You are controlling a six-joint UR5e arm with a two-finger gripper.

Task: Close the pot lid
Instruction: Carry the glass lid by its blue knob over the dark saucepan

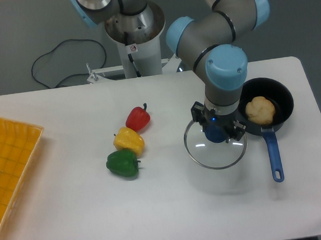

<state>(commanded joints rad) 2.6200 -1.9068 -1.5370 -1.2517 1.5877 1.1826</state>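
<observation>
Camera view, gripper [215, 132] clasping pot lid [216, 149] by its knob, beside uncovered pot [279, 98] containing pale bun [260, 110]

Overhead-front view, white table [73, 217]. End effector [216, 132] points down, closed around the blue knob of the pot lid [216, 155]; the lid looks raised off the table, a faint shadow under it. Pot [280, 109] just right of the lid, uncovered, a pale bread-like lump [260, 109] inside; its blue handle [273, 155] points toward the near edge. Left of the lid, in a diagonal row: red pepper [138, 118], yellow pepper [128, 140], green pepper [122, 163]. Yellow tray [6, 161] at the far left edge
</observation>
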